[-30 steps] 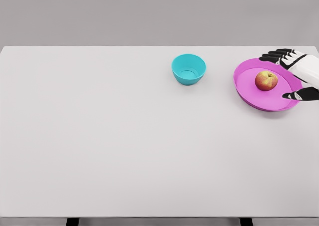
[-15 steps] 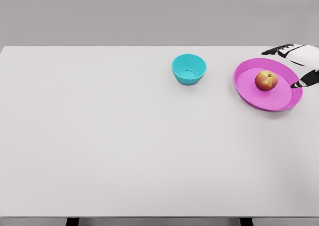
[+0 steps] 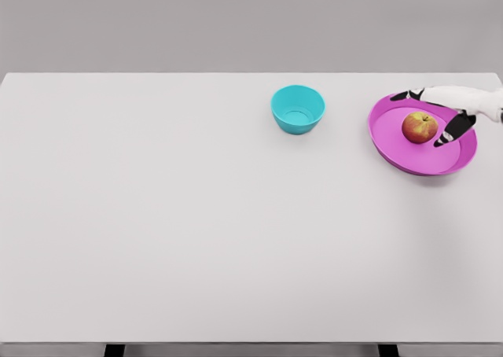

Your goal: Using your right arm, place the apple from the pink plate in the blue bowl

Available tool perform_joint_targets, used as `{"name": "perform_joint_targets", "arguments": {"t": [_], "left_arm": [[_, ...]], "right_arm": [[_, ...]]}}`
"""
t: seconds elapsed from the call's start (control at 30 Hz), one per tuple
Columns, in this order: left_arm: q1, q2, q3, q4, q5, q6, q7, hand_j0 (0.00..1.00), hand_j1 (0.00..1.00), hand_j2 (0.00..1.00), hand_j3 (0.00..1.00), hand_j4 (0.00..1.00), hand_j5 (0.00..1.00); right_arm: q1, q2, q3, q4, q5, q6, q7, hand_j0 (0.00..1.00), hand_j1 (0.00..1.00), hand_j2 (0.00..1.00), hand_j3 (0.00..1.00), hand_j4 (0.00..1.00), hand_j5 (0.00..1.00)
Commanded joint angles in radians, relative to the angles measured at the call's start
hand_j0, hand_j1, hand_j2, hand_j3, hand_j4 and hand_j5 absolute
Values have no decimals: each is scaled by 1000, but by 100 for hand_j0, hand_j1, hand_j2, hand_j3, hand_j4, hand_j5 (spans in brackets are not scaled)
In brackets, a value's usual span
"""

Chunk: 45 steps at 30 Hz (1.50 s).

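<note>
A red-yellow apple (image 3: 420,126) sits in the middle of the pink plate (image 3: 393,141) at the table's far right. The blue bowl (image 3: 298,109) stands upright to the left of the plate, with nothing visible inside. My right hand (image 3: 424,117) reaches in from the right edge above the plate, open, its fingers spread around the apple's right side: one black fingertip (image 3: 401,96) behind the apple, the thumb tip (image 3: 442,141) in front of it. I cannot tell whether they touch the apple. The left arm is out of sight.
The white table (image 3: 196,231) stretches wide to the left and front of the bowl and plate. The plate lies close to the table's right edge.
My right hand has swung leftward over the plate, from its right rim to beside the apple. The apple, plate and bowl have not moved.
</note>
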Motion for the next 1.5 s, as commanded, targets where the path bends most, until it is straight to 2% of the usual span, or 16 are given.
{"name": "perform_joint_targets", "arguments": {"t": [0.0, 0.23, 0.4, 1.0, 1.1, 1.17, 1.33, 1.47], "left_arm": [[0, 0, 0, 0, 0, 0, 1, 100, 100, 100, 100, 100, 100], [0, 0, 0, 0, 0, 0, -1, 100, 100, 100, 100, 100, 100], [0, 0, 0, 0, 0, 0, -1, 100, 100, 100, 100, 100, 100], [0, 0, 0, 0, 0, 0, -1, 100, 100, 100, 100, 100, 100], [0, 0, 0, 0, 0, 0, -1, 100, 100, 100, 100, 100, 100], [0, 0, 0, 0, 0, 0, 1, 100, 100, 100, 100, 100, 100], [0, 0, 0, 0, 0, 0, 1, 100, 100, 100, 100, 100, 100], [0, 0, 0, 0, 0, 0, -1, 100, 100, 100, 100, 100, 100]], "right_arm": [[-5, 21, 11, 62, 19, 4, 0, 100, 100, 100, 100, 100, 100], [-23, 61, 17, 113, 42, 2, 0, 100, 100, 100, 100, 100, 100], [-41, 66, 23, 154, 52, 4, 0, 100, 100, 100, 100, 100, 100], [-63, 89, 26, 197, 87, 4, 0, 99, 99, 99, 99, 99, 99], [-63, 89, 26, 196, 89, 4, 0, 74, 74, 74, 74, 74, 74], [-63, 89, 28, 196, 93, 4, 0, 62, 62, 62, 62, 62, 62], [-61, 89, 28, 194, 93, 2, 0, 53, 53, 53, 53, 53, 53], [-63, 89, 28, 193, 93, 2, 0, 49, 49, 49, 49, 49, 49]]}}
